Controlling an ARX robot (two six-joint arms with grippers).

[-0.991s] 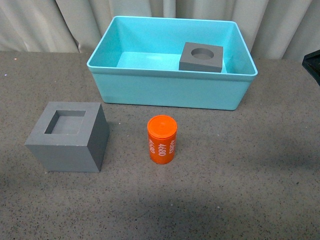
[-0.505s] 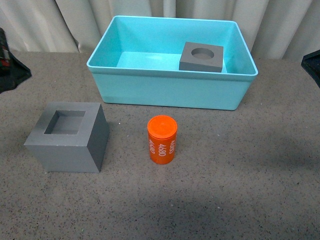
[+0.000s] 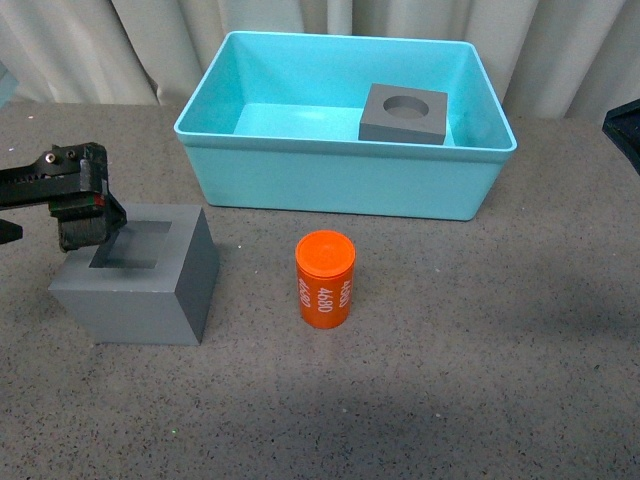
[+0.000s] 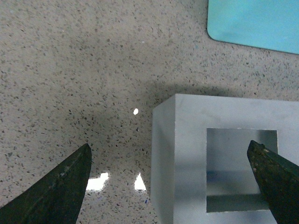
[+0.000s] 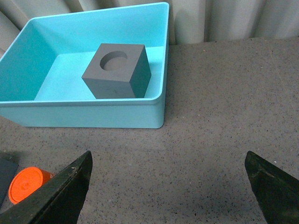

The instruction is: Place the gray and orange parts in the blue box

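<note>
First, your left end effector (image 4: 169, 145): fingers spread wide, one above the hollow of the gray cube with square recess (image 3: 135, 280), the other over bare bench (image 3: 480, 380) beside it; nothing pinched. That cube: upright on the bench, far left. Next, orange cylinder (image 3: 325, 278): upright, white numerals, mid-bench, clear of the cube. Then blue box (image 3: 340, 185): behind both, holding the gray cube with round recess (image 3: 403, 113) toward its right end. Last, your right end effector (image 5: 168, 156): fingers spread, empty, above the bench near the box.

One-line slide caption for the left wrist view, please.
Open left gripper above the square-recess cube, one finger outside it, one at its recess; box corner beyond.
</note>
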